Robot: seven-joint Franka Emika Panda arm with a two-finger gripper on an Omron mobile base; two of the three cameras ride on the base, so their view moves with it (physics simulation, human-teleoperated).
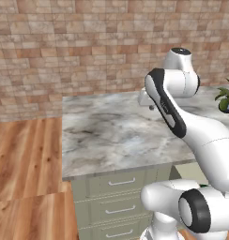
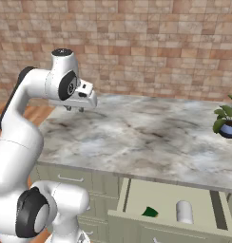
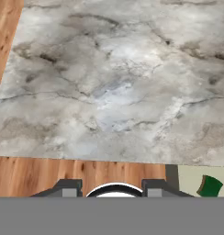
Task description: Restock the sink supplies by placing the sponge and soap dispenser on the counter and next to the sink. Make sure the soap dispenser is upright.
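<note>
Right base view shows an open drawer (image 2: 170, 201) below the marble tabletop (image 2: 137, 133), and both supplies lie inside it: the green sponge (image 2: 149, 211) toward the left and the pale soap dispenser (image 2: 185, 211) lying on its side just to the right of it. The gripper (image 2: 74, 108) hangs over the left part of the tabletop, well apart from the drawer, open and empty.

The step in hand looks like the first reach into the drawer. To do it well, the arm should swing right and forward past the tabletop edge, keep the jaws open while descending, and come straight down so the fingers clear the drawer front. The sponge is flat and low, so the fingers must go nearly to the drawer floor. The dispenser, being on its side, will need turning upright later.

Hand view catches the sponge (image 3: 209, 187) at its lower right corner, with wood floor (image 3: 77, 170) beyond the marble edge. Left base view gives the drawer fronts (image 1: 118, 199) on this side and a potted plant (image 1: 226, 99) behind the arm.
</note>
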